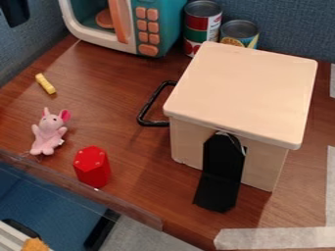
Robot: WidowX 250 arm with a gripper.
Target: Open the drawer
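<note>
A black part of the gripper hangs at the top left corner, well away from the box and not touching it. The pale wooden box stands right of centre, with a flat lid-like top. From its left side a black bar handle sticks out over the table. The drawer front behind that handle is hidden by the top, so how far it stands out cannot be told.
A black flap leans on the box's near side. Left of the box are a red hexagonal block, a pink plush mouse and a yellow stick. A toy microwave and cans stand behind on the table.
</note>
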